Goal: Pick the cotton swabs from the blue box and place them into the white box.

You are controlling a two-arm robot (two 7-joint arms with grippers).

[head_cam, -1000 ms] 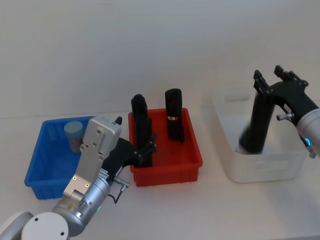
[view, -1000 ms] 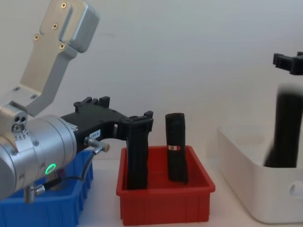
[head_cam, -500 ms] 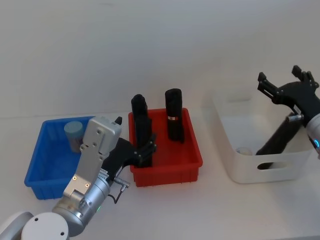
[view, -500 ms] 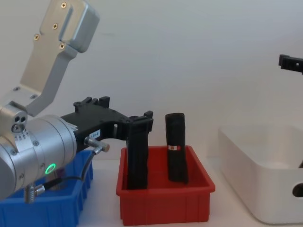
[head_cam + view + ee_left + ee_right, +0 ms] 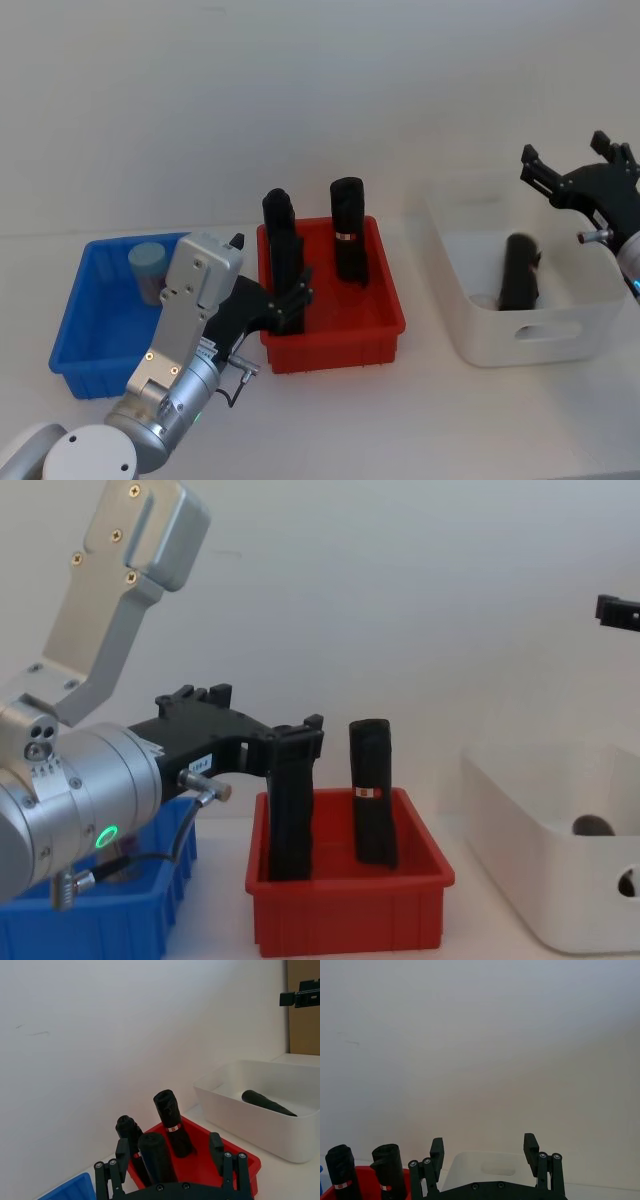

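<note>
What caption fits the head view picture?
Right gripper open above the white box holding a black cylinder; one cotton swab tub in the blue box.

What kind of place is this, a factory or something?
More likely a robot test bench: a plain white table against a bare wall, holding a blue box, a red bin and a white box for sorting practice.

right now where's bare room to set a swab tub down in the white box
The white box has bare floor on its right half, between its right wall and the black cylinder lying just left of the middle. The right gripper, open, hovers above the far right corner. The red bin is crowded with upright black cylinders.
</note>
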